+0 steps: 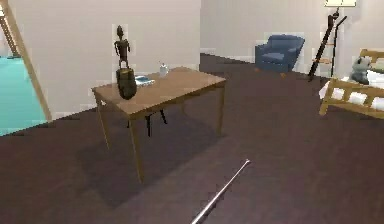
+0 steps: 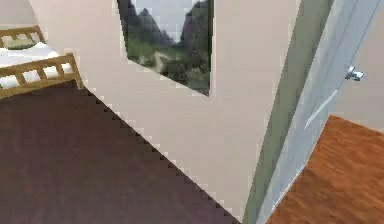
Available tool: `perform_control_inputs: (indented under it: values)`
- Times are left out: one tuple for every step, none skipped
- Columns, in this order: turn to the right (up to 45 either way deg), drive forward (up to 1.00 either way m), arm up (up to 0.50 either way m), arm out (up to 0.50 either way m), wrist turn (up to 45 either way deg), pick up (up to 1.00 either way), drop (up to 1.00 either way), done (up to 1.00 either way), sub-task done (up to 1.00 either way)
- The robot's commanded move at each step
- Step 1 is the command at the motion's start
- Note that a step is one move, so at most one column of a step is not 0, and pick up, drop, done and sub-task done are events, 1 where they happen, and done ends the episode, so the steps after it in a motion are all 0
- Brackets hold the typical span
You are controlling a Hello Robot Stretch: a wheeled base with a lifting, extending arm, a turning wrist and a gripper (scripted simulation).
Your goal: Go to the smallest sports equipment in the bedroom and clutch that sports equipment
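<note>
A dark statue (image 1: 123, 62) stands on the table (image 1: 190, 86), a blue armchair (image 1: 279, 52) behind it, a thin pale rod (image 1: 222, 192) before it (the gripper's state cannot be told).

A pale wall (image 2: 150, 110) runs across at a slant, and a landscape picture (image 2: 170, 40) of mountains hangs on it. At the far left sits a wooden bed frame (image 2: 45, 70) on dark carpet (image 2: 70, 160). To the right a door (image 2: 325, 90) stands ajar, its handle (image 2: 354, 73) visible, with reddish wood floor (image 2: 340, 175) beyond.

Soft, even light; dim shadow beneath the wooden table (image 1: 185, 88)
</note>
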Motion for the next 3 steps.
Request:
perform_control_inputs:
  values:
    - [-45.0, 0.0, 0.0, 0.0, 0.0, 0.0, 0.0, 0.0, 0.0]
    - [-45.0, 0.0, 0.0, 0.0, 0.0, 0.0, 0.0, 0.0, 0.0]
    - [-24.0, 0.0, 0.0, 0.0, 0.0, 0.0, 0.0, 0.0, 0.0]
